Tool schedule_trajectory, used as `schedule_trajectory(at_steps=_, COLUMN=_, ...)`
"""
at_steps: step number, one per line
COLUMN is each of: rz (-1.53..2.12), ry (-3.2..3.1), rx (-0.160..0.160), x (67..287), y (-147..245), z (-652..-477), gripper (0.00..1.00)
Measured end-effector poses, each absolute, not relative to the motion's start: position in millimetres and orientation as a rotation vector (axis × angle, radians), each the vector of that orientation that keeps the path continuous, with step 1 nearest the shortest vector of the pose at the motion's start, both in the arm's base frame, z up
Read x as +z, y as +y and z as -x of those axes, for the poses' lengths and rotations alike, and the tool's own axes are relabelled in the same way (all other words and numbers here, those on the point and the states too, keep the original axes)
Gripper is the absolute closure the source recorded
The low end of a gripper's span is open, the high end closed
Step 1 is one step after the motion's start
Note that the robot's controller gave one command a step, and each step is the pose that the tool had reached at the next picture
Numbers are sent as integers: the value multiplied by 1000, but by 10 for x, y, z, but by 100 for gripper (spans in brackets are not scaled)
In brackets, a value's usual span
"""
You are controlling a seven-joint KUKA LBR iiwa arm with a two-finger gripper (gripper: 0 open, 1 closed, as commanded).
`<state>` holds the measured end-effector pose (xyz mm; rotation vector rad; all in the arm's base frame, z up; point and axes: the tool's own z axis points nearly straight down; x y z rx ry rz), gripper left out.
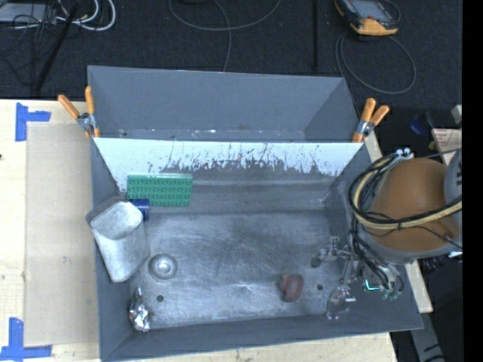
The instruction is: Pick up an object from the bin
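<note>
This is a robotics lab test cell, not a home or a shop. A scuffed, scratched grey metal bin [226, 111] fills the middle. Beyond it lies dark carpet [287, 47] strewn with loose black cables [228, 29] and an orange-and-black handheld device [367, 15]. From the right a robot arm [411, 202] with a rounded orange cover reaches in, its wrist wrapped in looped cabling [361, 202].

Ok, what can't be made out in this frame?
All in the camera view:
- Blue piece: mostly hidden between the translucent cup and the green studded plate, so its kind is unclear.
- Reddish-brown lump near the end effector: too small to identify.
- Round silvery thing: lid or cap, cannot tell.
- Crumpled silvery scrap, near left corner: material unclear.
</note>
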<state>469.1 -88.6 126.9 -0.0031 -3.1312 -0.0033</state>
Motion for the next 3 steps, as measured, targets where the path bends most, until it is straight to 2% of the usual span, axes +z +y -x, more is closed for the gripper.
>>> schedule_trajectory(at_steps=1, rz=-9, ry=-3150, rx=0, x=703, y=-365, z=-4827, gripper=0)
schedule_trajectory(at_steps=2, rz=-12, ry=-3151, rx=0, x=731, y=-375, z=-4827, gripper=100)
schedule_trajectory(at_steps=3, rz=-179, ry=-3147, rx=3, x=3203, y=-659, z=-5020, gripper=100)
